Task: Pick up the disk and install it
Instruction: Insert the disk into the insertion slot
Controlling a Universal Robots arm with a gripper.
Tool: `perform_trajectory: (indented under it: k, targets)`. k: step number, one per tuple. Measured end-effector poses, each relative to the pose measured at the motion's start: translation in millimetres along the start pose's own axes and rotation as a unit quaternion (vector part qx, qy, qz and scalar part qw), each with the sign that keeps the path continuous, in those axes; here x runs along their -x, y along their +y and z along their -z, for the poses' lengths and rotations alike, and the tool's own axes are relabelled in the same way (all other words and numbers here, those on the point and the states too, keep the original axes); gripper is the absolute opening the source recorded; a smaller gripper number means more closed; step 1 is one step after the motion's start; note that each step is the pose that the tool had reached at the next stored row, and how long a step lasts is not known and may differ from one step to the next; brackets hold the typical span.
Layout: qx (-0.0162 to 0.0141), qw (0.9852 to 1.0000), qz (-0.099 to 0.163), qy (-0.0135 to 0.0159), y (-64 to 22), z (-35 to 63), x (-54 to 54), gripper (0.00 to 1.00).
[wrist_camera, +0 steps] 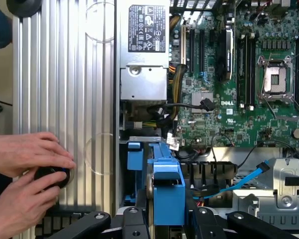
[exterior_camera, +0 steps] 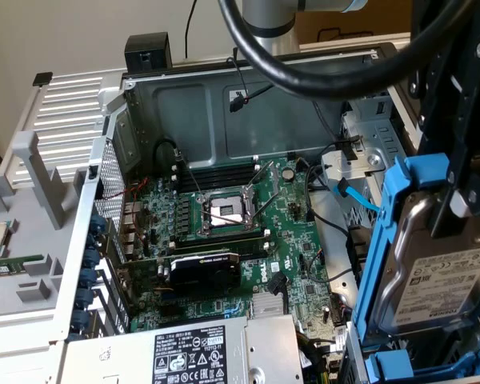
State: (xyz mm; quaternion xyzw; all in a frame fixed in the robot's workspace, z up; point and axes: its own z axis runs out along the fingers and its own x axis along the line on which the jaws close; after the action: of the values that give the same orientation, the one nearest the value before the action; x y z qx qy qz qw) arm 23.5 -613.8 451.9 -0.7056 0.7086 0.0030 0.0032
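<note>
Contact was plain at the near end: the gripper (wrist_camera: 165,219) pinched the disk (wrist_camera: 167,174) by its bright blue frame, black fingers (wrist_camera: 202,221) closed against either side. The drive hung on edge in the air at the exterior view's right, its white label facing that camera, clear of the case floor. Just below it lay a second blue tray (exterior_camera: 416,370); whether the two touched, I could not tell. Beside the held drive stood the silver drive cage (wrist_camera: 284,196), with a blue cable (wrist_camera: 249,177) looping across its open side. Farther off lay the motherboard (exterior_camera: 224,256) with its bare processor socket (exterior_camera: 224,212), and the power supply box (exterior_camera: 184,352) along the case edge. At the left of the wrist view, a person's hands (wrist_camera: 27,159) worked at a small black object (wrist_camera: 52,177) on the ribbed silver panel (wrist_camera: 89,74), well apart from the gripper.

By my judgement the pick-up was done and the carry toward the bay was the step in hand; the drive was not seated in any slot. Seating it would call for the frame held square to the bay's guides and the blue cable kept out of the path. With hands resting so close to the open case, a slow, watchful approach seemed wise.
</note>
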Motion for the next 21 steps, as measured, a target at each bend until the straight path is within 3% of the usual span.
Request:
perform_trajectory:
  k: [21]
  targets:
    - [0.0, 1.0, 0.0, 0.0001, 0.1, -2.5, -1.6, 0.37]
